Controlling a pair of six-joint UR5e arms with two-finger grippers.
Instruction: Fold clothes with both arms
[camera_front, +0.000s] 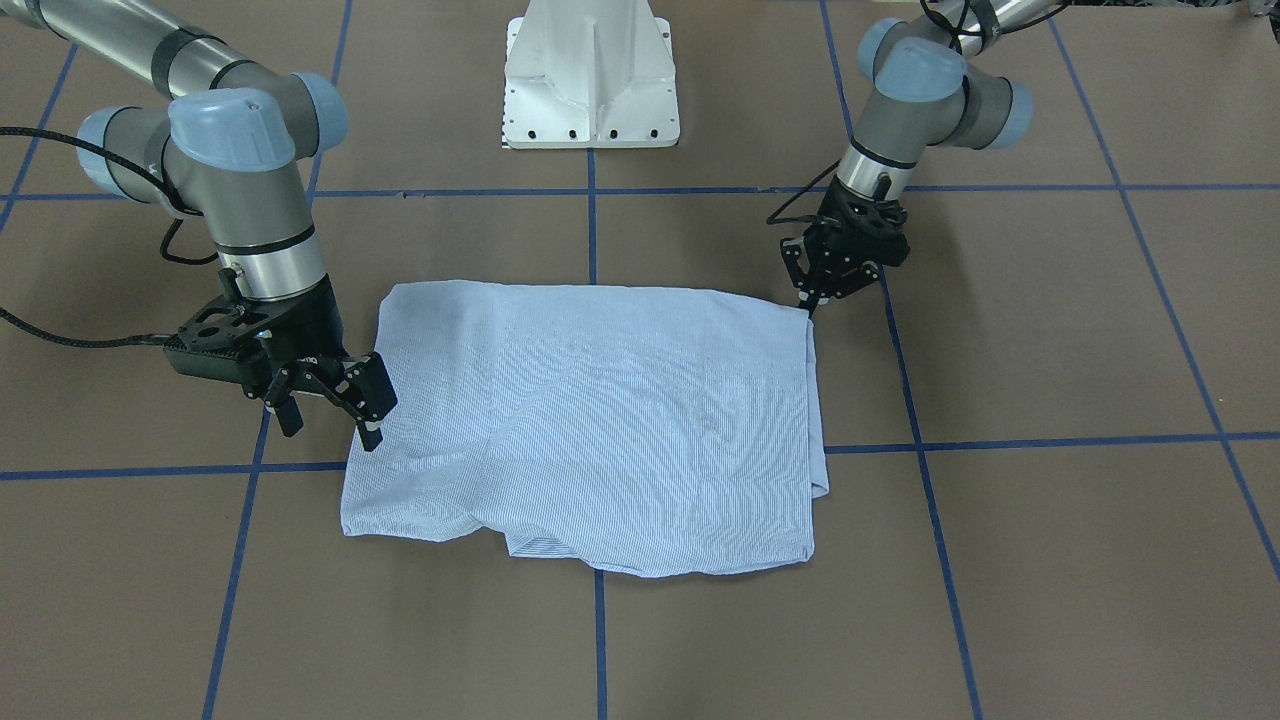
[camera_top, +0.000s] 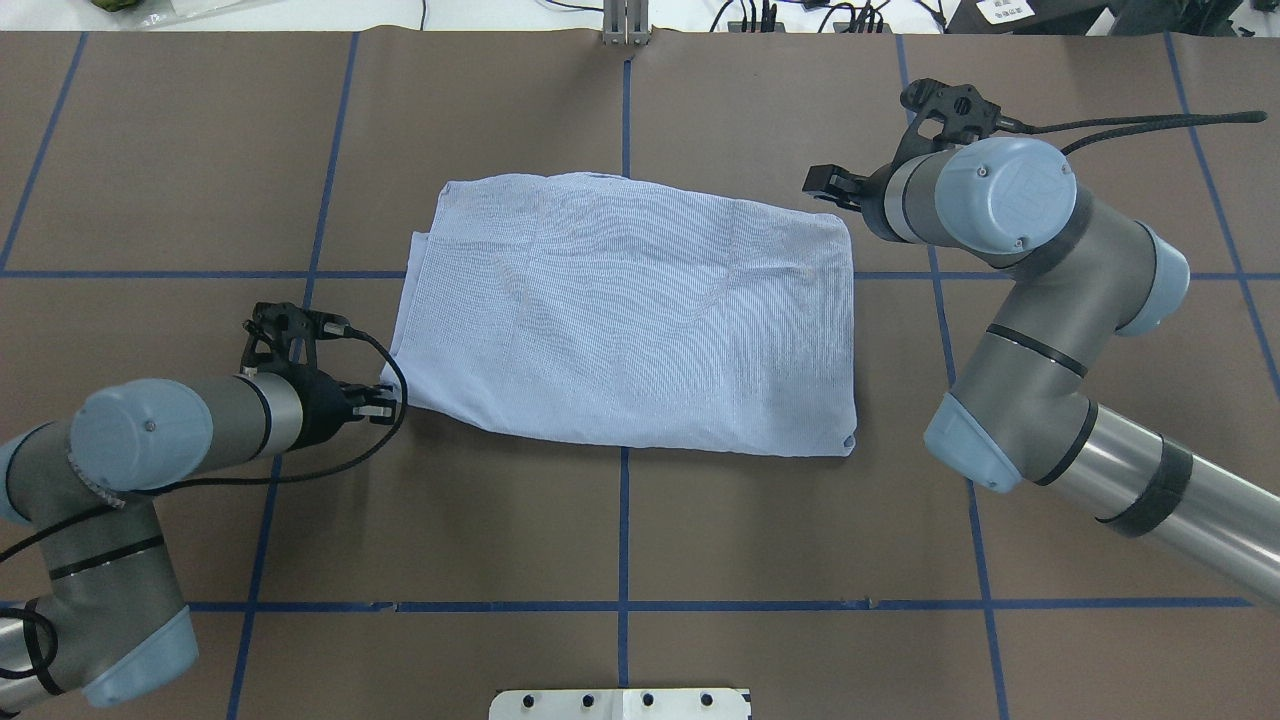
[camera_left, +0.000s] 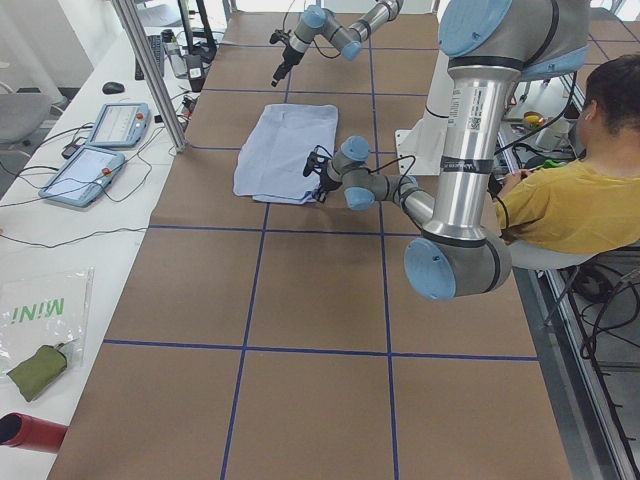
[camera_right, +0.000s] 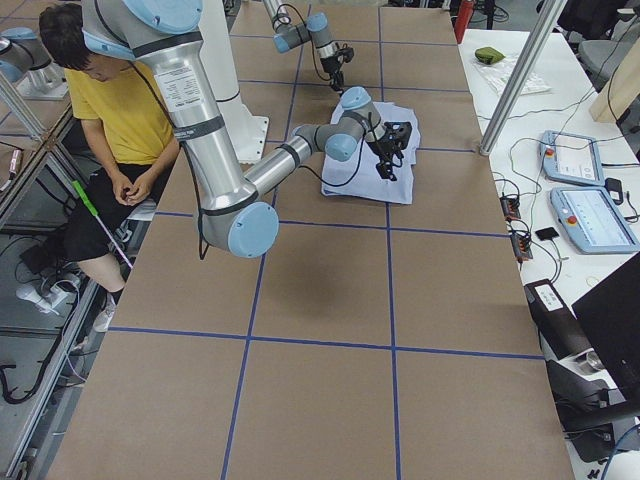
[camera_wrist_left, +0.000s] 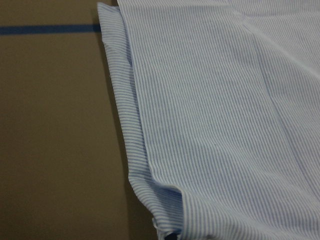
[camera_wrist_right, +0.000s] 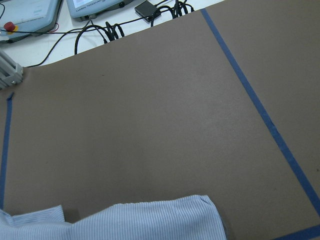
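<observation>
The light blue striped shirt (camera_front: 600, 420) lies folded into a flat rectangle in the middle of the table (camera_front: 1050, 330). It also shows in the overhead view (camera_top: 630, 310). My left gripper (camera_front: 808, 300) is low at the shirt's corner nearest the robot on the left (camera_top: 388, 403), fingertips close together on that corner. The left wrist view shows the shirt's layered edge (camera_wrist_left: 210, 125). My right gripper (camera_front: 330, 425) is wide open at the shirt's far right edge (camera_top: 825, 185), one finger over the cloth, holding nothing. The right wrist view shows mostly bare table, with the shirt's edge at the bottom.
The white pedestal base (camera_front: 592, 80) stands behind the shirt. Blue tape lines (camera_top: 624, 520) cross the brown table. A seated person in yellow (camera_left: 570, 200) is beside the robot. Control tablets (camera_right: 590, 190) and cables lie on the far bench.
</observation>
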